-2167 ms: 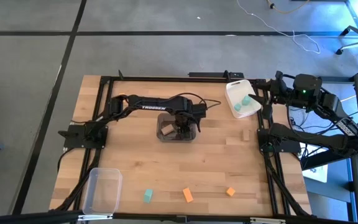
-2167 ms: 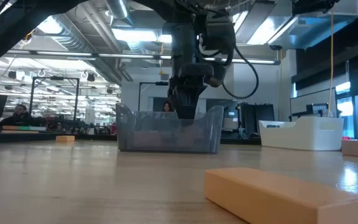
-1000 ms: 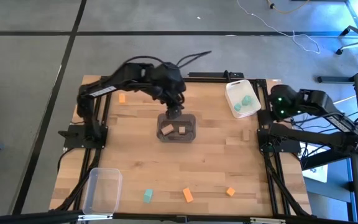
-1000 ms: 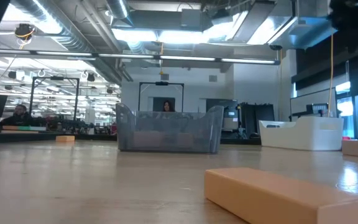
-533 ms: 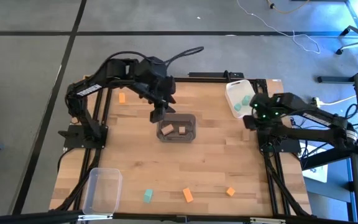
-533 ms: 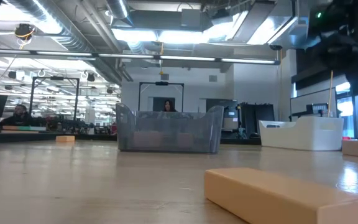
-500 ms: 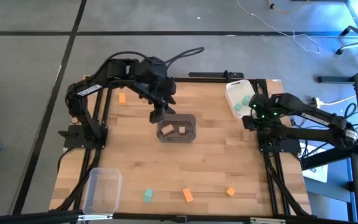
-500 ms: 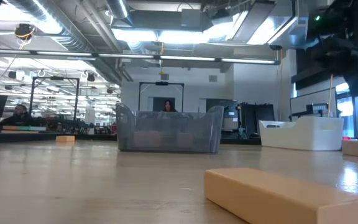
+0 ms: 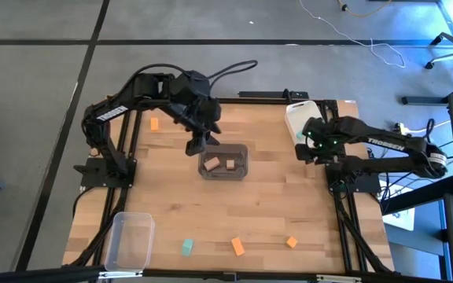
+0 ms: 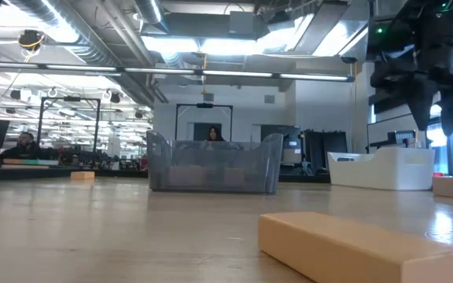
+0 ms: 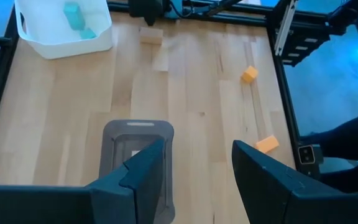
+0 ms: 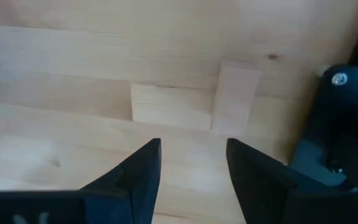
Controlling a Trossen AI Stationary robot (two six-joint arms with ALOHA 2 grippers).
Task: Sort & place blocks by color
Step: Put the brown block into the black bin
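The grey bin sits mid-bench and serves as landmark; two tan blocks lie inside it. The left hand hangs just off the bin's far-left corner, fingers apart and empty. The right hand hovers to the bin's right, near the bench's right rail, fingers also apart with nothing between them; its wrist camera looks down on another tan block lying on the wood just past its fingertips. Beyond that hand, right and far of the bin, stands the white bin, which holds teal blocks. Near the front edge, well apart from the grey bin, lie a teal block, an orange block and a second orange block. A third orange block lies far left of the bin. The clear bin stands at the front left corner.
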